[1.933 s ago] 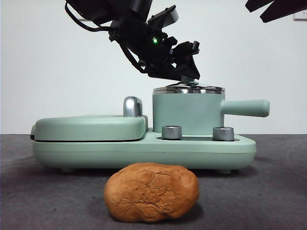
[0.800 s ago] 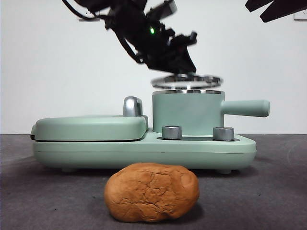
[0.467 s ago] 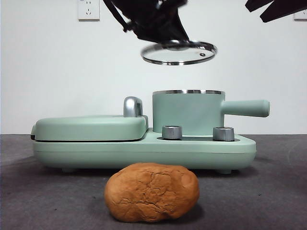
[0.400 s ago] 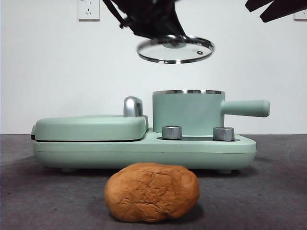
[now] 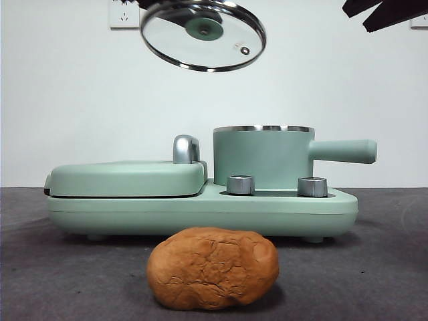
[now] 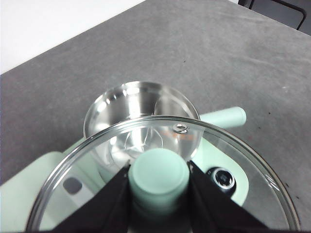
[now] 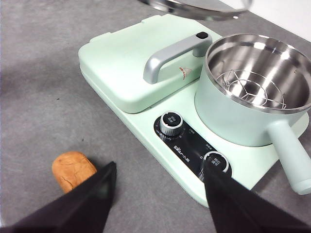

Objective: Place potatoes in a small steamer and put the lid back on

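My left gripper is shut on the mint-green knob of the glass lid and holds it tilted high above the table, up and left of the small steamer. The steamer stands open on its base, with a steel rack inside. The lid's rim shows in the right wrist view. The potato lies on the grey table in front of the appliance, also in the right wrist view. My right gripper is open, high above the table to the right of potato and appliance.
The flat mint-green griddle with its chrome handle sits closed beside the steamer on the same base. Two knobs face the front. The steamer's side handle sticks out to the right. A black arm tip shows at the top right.
The left gripper has lifted the lid off the steamer, raised it and carried it to the left, tilting its underside toward the front camera. The potato and right arm have not moved.
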You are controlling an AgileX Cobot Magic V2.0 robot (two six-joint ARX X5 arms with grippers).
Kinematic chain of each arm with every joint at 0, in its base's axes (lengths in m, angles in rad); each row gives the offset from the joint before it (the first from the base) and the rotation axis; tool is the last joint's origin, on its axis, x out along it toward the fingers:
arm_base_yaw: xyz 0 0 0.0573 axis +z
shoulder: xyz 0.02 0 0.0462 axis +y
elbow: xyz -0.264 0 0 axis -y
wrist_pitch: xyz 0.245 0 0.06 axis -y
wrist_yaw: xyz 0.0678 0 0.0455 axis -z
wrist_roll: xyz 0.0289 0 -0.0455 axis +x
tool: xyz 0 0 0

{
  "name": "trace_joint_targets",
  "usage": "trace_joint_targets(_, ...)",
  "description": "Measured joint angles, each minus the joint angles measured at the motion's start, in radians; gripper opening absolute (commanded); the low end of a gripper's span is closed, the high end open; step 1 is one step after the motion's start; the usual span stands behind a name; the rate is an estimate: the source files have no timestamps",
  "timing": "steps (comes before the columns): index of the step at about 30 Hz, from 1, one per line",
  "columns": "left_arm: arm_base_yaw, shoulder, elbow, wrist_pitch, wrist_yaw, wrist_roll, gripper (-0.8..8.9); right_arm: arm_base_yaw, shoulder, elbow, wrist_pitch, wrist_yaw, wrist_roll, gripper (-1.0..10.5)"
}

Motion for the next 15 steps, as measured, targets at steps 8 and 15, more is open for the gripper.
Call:
trace_joint_targets(8, 0.014, -0.227, -0.228, -0.006, -0.07, -0.037, 0.16, 0.021, 0.007, 0.0, -0.035, -0.045, -0.002, 2.8)
trace_joint_targets(15, 0.052, -0.458, -0.421, -0.032, -0.103, -0.097, 0.15, 0.098, 0.094, 0.0, -0.058, -0.052, -0.061, 3.6)
